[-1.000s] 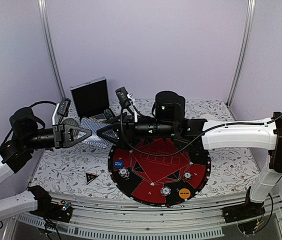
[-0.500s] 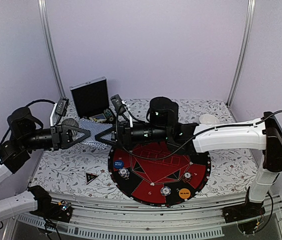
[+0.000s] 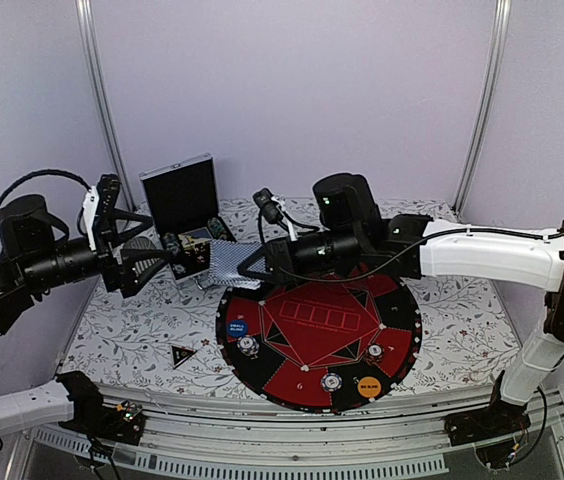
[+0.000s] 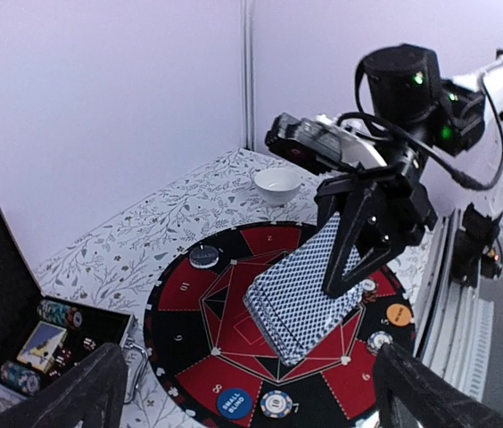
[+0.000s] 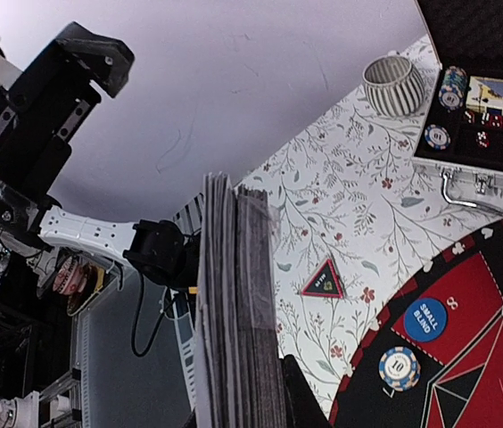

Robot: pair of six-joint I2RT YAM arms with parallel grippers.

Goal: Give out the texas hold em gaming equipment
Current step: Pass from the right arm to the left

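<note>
As the right gripper (image 3: 250, 262) pinched the deck (image 3: 227, 262) and the left gripper (image 4: 250, 357) gaped empty, a level carry seemed wisest

Left wrist view: left fingers (image 4: 78, 392) are only blurred dark tips at the bottom corners, rest cut off; case (image 4: 2, 285) cut by left edge, small bits inside too small to tell

Right wrist view: cards (image 5: 234, 303) edge-on, blurred, bottom cut off, faces unseen; right fingers (image 5: 298, 397) mostly hidden behind them; mat (image 5: 474, 339) and case cut by right edge

Top view: bowl (image 4: 278, 185) hidden behind right arm (image 3: 482, 250); cup (image 3: 140, 245) half behind left fingers; chip (image 3: 249, 346) markings too small to read
</note>
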